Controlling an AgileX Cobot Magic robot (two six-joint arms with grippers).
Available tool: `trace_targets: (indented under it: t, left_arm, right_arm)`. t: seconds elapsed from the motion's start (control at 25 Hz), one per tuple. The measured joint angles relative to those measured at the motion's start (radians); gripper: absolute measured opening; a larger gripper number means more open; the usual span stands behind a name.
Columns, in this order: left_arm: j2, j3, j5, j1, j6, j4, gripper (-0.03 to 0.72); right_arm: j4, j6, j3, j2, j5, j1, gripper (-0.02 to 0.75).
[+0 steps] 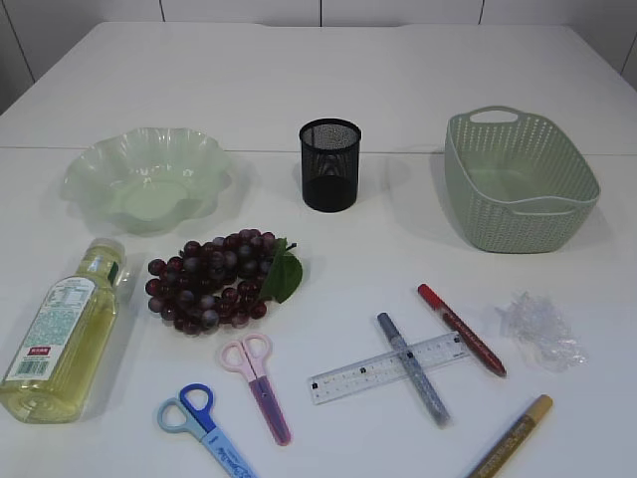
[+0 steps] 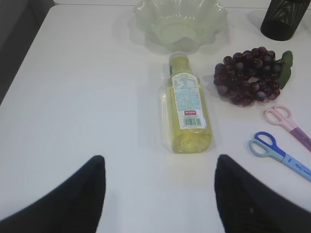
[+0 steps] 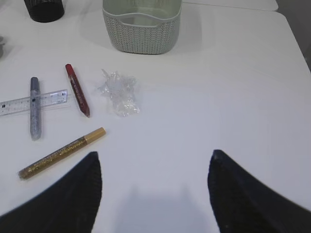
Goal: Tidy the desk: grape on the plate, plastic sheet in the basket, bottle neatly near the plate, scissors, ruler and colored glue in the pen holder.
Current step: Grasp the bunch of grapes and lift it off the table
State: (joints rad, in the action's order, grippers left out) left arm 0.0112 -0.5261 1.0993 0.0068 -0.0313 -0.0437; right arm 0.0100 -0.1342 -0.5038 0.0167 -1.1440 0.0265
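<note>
Left wrist view shows the left gripper (image 2: 158,194) with its jaws spread wide and empty above the bare surface (image 2: 87,97); the bottle (image 2: 187,104) lies on its side straight ahead of them, cap toward the plate (image 2: 181,22) beyond, so it looks the natural first reach for this arm. Ahead and to the right of the jaws sit the grape (image 2: 252,76), the pink scissors (image 2: 289,124) and the blue scissors (image 2: 277,153), with the pen holder (image 2: 286,18) far ahead at the right. Right wrist view has the right gripper (image 3: 154,194) likewise open and holding nothing, with the plastic sheet (image 3: 119,90) ahead and slightly left, and the basket (image 3: 142,26) beyond it. Further left lie the red glue (image 3: 77,90), the gold glue (image 3: 60,153) and the grey glue (image 3: 34,107), which rests across the ruler (image 3: 53,99). Nothing is sorted yet; each arm seems posed over its own half.
</note>
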Motion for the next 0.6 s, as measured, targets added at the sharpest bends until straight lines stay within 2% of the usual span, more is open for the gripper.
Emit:
trace_targets:
  t: [0.6]
  left_arm:
    - [0.0, 0.0, 0.0, 0.0, 0.0, 0.002, 0.505]
  right_arm:
    - [0.0, 0.0, 0.0, 0.0, 0.0, 0.0, 0.531]
